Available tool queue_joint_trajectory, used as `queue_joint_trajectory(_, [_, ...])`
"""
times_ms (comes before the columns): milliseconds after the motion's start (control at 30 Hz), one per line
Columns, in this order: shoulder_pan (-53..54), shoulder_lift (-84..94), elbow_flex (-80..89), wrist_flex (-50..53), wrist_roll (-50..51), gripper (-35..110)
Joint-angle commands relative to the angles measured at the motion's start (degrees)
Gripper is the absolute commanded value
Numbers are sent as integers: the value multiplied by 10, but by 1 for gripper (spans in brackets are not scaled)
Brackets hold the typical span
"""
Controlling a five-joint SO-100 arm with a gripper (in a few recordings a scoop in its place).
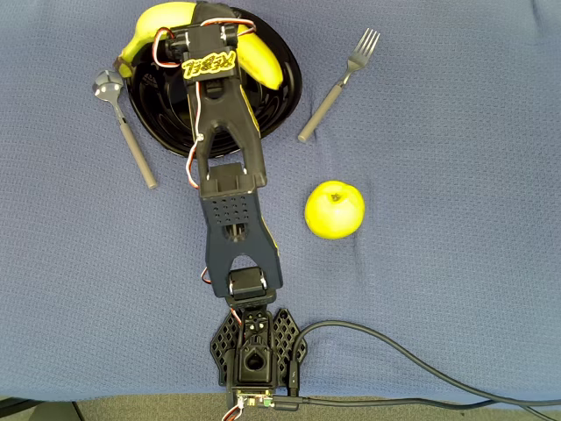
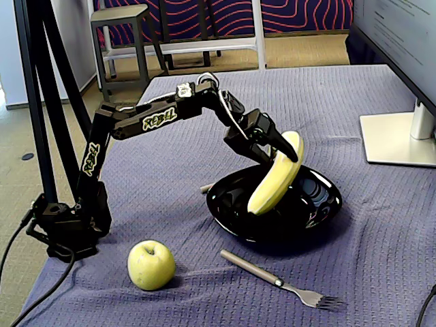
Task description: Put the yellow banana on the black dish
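1. The fork (image 2: 279, 278) lies nearest the fixed camera, just in front of the black dish (image 2: 320, 204).
2. The black dish is the biggest piece.
3. The yellow banana (image 2: 276, 178) stands tilted over the dish, lower end touching its floor or nearly so, probably mid-lowering.
4. The gripper (image 2: 276, 146) grasps the banana near its upper end.
5. The apple (image 2: 150, 264) sits near the dish, left of the fork.
6. The spoon (image 1: 123, 123) lies beside the dish.

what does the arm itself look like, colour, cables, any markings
The arm is matte black plastic with yellow lettering on its links. Thin red and white wires loop along its joints. Its perforated black base has a thick black cable running off. The hand is black too.
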Motion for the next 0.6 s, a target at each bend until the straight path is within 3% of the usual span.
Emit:
queue_joint_trajectory(0, [0, 19, -70, 10, 21, 0])
queue_joint_trajectory(567, [-14, -8, -106, 142, 78, 0])
